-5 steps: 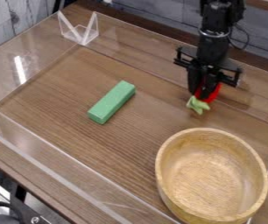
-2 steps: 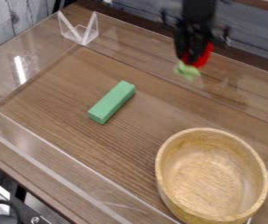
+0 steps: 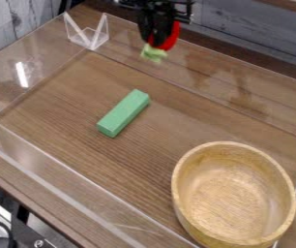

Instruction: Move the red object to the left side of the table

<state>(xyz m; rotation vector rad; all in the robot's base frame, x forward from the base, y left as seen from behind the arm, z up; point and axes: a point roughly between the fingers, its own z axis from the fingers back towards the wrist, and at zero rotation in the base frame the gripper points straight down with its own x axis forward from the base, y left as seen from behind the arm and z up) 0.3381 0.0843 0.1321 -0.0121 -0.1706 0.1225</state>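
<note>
Red toy fruit hangs above the far part of the bench, lifted clear of the wood so it can travel without dragging or bumping the green block lying near the middle. Its pale green leafy end points down, below the gripper. The fingers, pointing straight down, are narrowly parted and pinch the fruit from both sides, touching nothing else. A wooden bowl sits well apart, at the near right.

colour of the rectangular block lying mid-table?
Green, plain with no pattern: the block shows clearly in the camera view, lying flat on the wood-grain table.
</note>
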